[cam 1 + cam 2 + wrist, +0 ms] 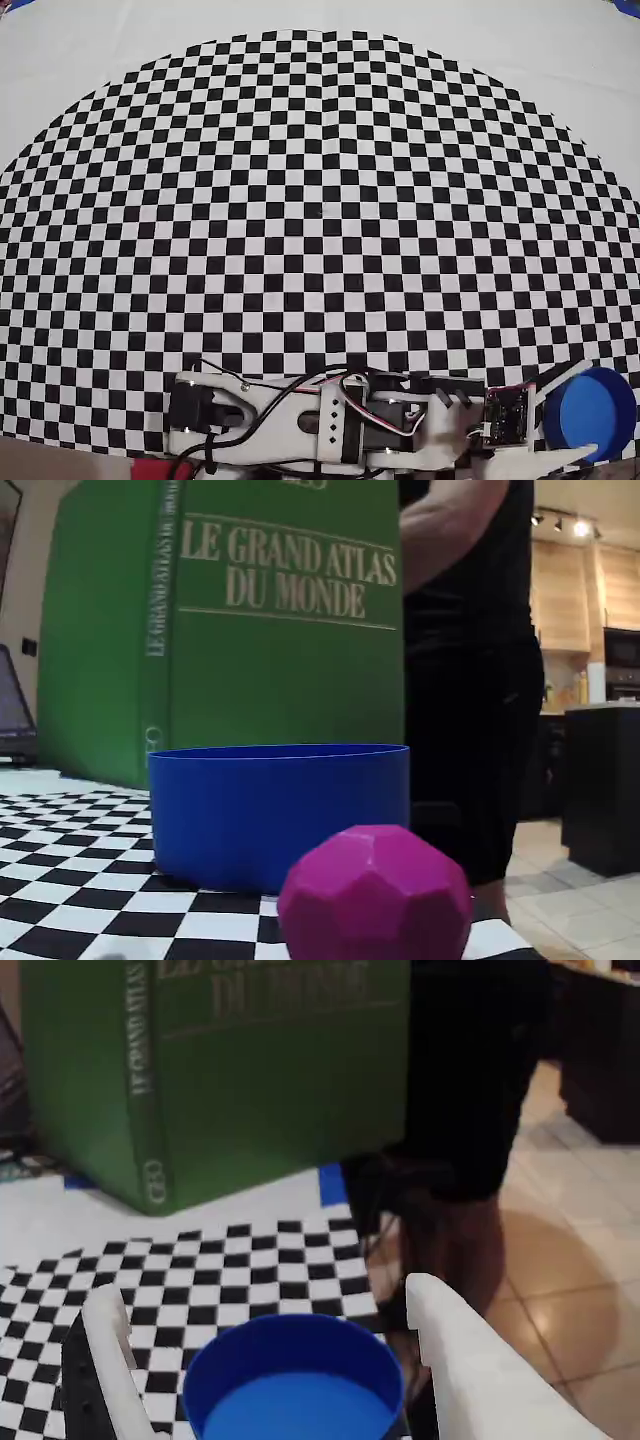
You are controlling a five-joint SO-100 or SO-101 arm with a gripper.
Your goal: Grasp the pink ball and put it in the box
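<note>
The blue box [597, 412] stands at the mat's lower right edge in the overhead view. My gripper [585, 408] reaches over it from the left. In the wrist view my gripper [262, 1295] is open and empty. Its white fingers [110, 1350] stand on either side of the box [295, 1400], whose visible inside holds no ball. The pink ball [375, 895] shows only in the fixed view. There it sits on the checkered mat close to the lens, in front of the box [278, 810]. The gripper is not in that view.
A large green atlas [270, 610] stands upright behind the box and also shows in the wrist view [210, 1070]. A person in black [470, 680] stands beside it, off the table's edge. The checkered mat [320, 200] stretches away above the arm.
</note>
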